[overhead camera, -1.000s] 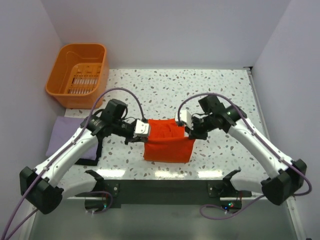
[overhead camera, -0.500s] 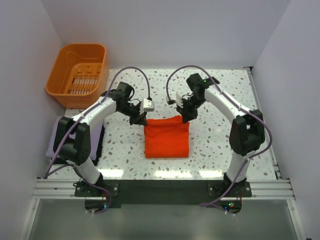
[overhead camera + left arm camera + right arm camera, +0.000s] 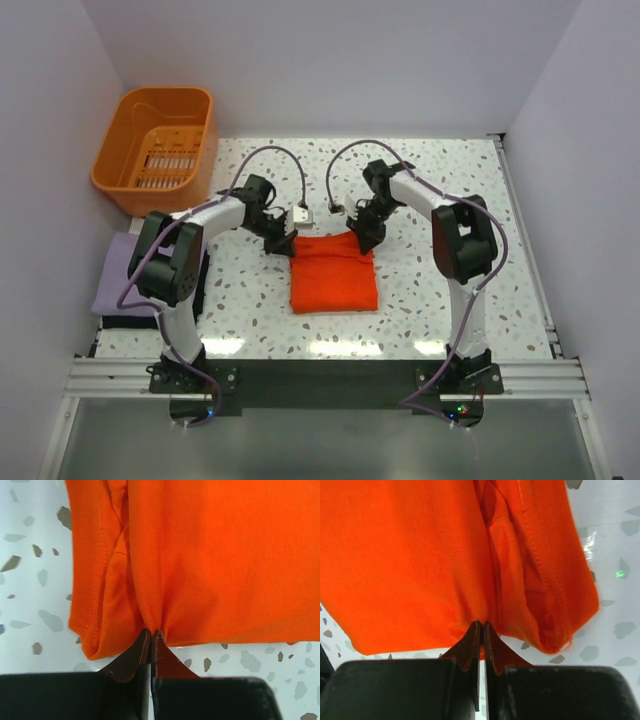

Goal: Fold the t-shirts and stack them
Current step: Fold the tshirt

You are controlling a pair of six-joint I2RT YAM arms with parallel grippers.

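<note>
The orange-red t-shirt [image 3: 333, 274] lies folded as a flat rectangle at the table's middle. My left gripper [image 3: 287, 239] is shut on its far left corner; the left wrist view shows the cloth [image 3: 200, 555] pinched between the jaws [image 3: 151, 632]. My right gripper [image 3: 360, 237] is shut on the far right corner; the right wrist view shows the cloth [image 3: 410, 555] pinched at the tips [image 3: 482, 625]. The lavender t-shirt [image 3: 122, 272] lies at the left edge, partly behind the left arm.
A rigid orange slotted basket [image 3: 157, 150] stands at the back left. A black mat [image 3: 196, 290] shows under the lavender shirt. White walls close in the left, back and right sides.
Both grippers have carried the shirt's near edge away from the arms and over to the far side, making one more fold. The shirt now lies flat, smaller, with both arms stretched out.
</note>
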